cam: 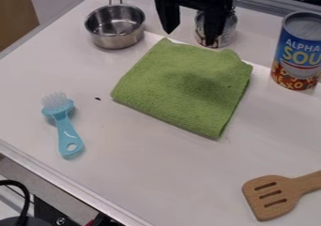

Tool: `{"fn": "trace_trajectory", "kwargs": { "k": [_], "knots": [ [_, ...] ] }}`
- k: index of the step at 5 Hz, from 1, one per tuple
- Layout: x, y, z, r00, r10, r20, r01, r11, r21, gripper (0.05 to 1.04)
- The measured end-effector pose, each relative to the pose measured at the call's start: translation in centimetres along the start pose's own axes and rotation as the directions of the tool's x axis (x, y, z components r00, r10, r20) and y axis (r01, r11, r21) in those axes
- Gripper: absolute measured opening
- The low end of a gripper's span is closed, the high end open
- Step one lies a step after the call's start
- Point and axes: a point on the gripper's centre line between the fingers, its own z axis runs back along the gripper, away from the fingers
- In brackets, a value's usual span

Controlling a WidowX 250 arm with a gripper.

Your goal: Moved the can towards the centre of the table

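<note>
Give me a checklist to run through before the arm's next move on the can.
1. Black two-finger gripper open: ok.
2. Small silver metal can with a printed label standing upright: ok.
3. That can clear of the gripper's fingers: cannot tell; one finger overlaps it in view.
4. Which can is meant: cannot tell; a larger blue-and-orange metal can stands at the right.
5. Bare tabletop at the centre for setting down: not ok; the folded green cloth covers much of it.

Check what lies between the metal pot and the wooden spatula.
The green cloth lies between the metal pot and the wooden spatula, with white tabletop between cloth and spatula, as the camera view shows.
</note>
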Motion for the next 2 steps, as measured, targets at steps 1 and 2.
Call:
{"fn": "trace_trajectory", "kwargs": {
  "k": [1,2],
  "knots": [
    [-0.3,0.0,-0.8,0.999,0.008,-0.031,-0.008,1.0,0.0,0.997],
    [1.6,-0.5,-1.7,0.997,0.034,-0.065,-0.033,0.999,0.011,0.997]
  ]
}}
